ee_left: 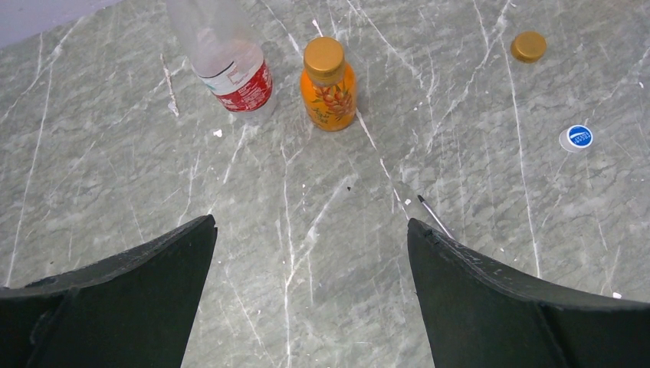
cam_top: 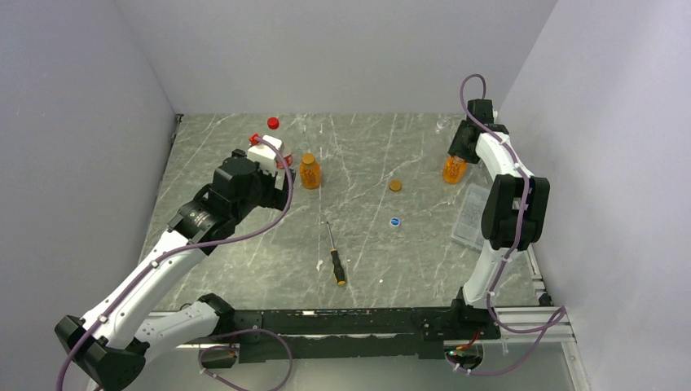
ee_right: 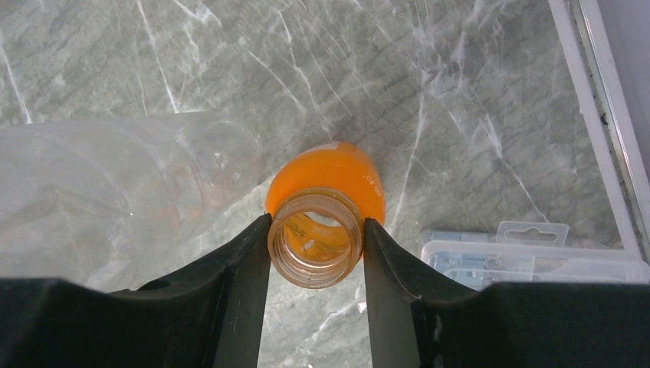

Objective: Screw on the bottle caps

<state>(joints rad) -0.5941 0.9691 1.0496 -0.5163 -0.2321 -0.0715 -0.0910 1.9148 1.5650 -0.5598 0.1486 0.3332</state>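
Note:
My right gripper (ee_right: 316, 230) is shut on the open, uncapped neck of an amber bottle (ee_right: 326, 180), which stands at the far right (cam_top: 454, 169). A large clear bottle (ee_right: 115, 184) stands just left of it. My left gripper (ee_left: 310, 230) is open and empty above bare table, a little short of the clear red-labelled bottle (ee_left: 234, 69) and a capped amber bottle (ee_left: 328, 88). An orange cap (cam_top: 395, 186) and a blue cap (cam_top: 395, 221) lie loose mid-table. A red cap sits on the red-labelled bottle. A red cable plug shows on my left gripper.
A black-and-orange screwdriver (cam_top: 334, 259) lies in the middle near the front. A clear plastic box (cam_top: 473, 216) lies at the right edge beside the right arm, also in the right wrist view (ee_right: 529, 257). Grey walls close the table on three sides.

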